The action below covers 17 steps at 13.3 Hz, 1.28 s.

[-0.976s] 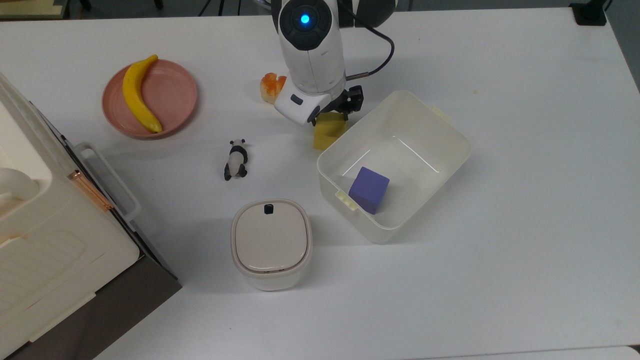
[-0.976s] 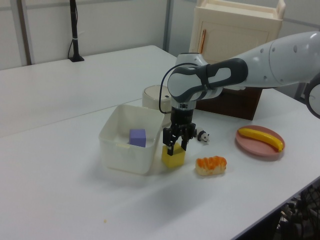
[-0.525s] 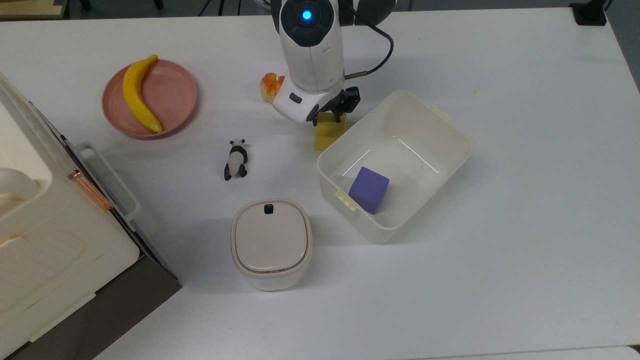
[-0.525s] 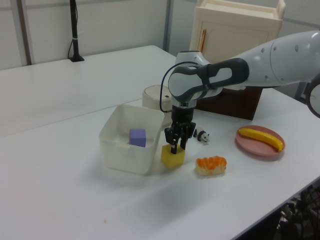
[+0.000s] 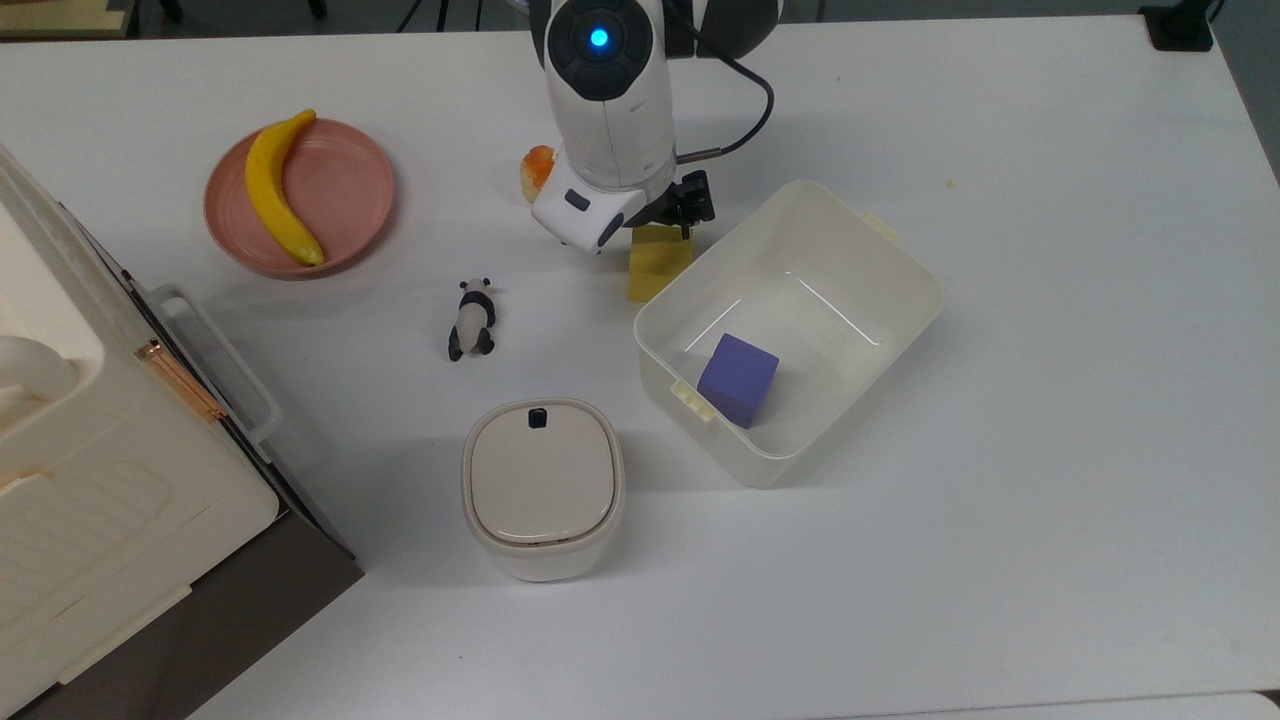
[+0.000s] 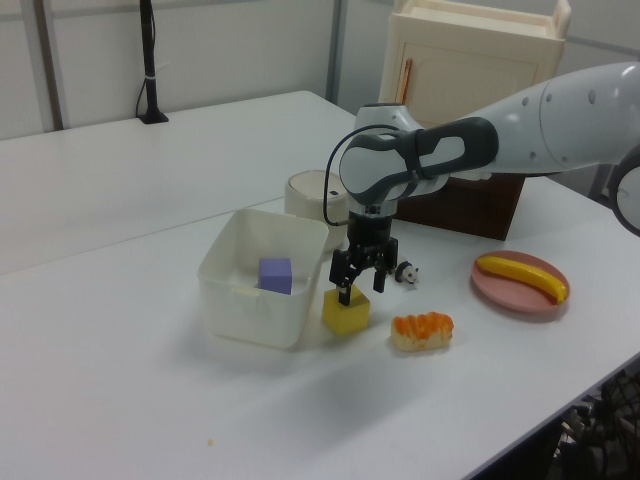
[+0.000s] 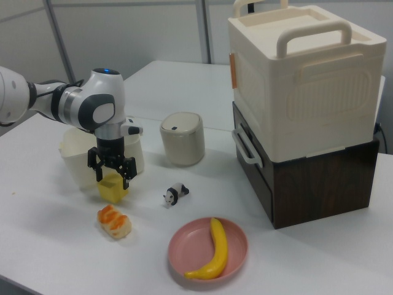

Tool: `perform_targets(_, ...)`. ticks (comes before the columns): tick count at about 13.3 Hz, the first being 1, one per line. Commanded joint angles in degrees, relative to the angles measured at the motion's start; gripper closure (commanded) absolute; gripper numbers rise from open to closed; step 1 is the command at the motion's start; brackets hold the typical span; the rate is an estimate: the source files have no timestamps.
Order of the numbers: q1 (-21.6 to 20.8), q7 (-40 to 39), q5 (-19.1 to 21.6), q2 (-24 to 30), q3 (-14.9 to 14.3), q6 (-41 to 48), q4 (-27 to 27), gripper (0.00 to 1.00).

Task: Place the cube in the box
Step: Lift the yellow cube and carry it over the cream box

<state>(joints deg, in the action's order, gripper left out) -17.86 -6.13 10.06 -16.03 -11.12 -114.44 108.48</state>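
The yellow cube [image 5: 658,264] [image 6: 346,312] [image 7: 113,189] sits on the white table, right against the outer wall of the box [image 5: 905,290] [image 6: 236,300] [image 7: 69,157]. The box is a lidless off-white tub with a purple cube [image 5: 738,380] [image 6: 275,275] inside. My gripper [image 5: 660,228] [image 6: 361,289] [image 7: 112,174] hangs open just over the yellow cube. Its black fingers [image 7: 126,176] spread to either side of the cube's top. The white hand hides the cube's far edge in the top view.
An orange-topped food piece [image 5: 537,170] [image 6: 422,330] lies beside the arm. A panda figure [image 5: 472,318], a lidded white container [image 5: 543,488] and a pink plate [image 5: 350,190] with a banana [image 5: 272,190] stand nearby. A large cream case [image 5: 90,440] fills the top view's left edge.
The hand has turned a little over the yellow cube, drifting toward the top view's left. The cube has stayed on the table.
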Motion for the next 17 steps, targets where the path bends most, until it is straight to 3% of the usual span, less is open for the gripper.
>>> perform_targets(1, -0.2, 1.1, 2.2, 0.3, -0.3, -1.0, 0.7, 0.0)
perform_targets(10, -3.6, 5.2, 2.6, -4.3, 0.0, -8.4, 0.7, 0.0)
perform_targets(13, -3.1, 1.0, 1.6, -2.1, -0.4, -4.0, 0.5, 0.86)
perform_targets(14, -2.2, -1.5, 1.6, -0.6, -0.7, 0.6, -0.2, 0.92)
perform_targets(17, 1.2, -3.9, 2.0, 4.8, -0.7, 11.8, -5.2, 0.91)
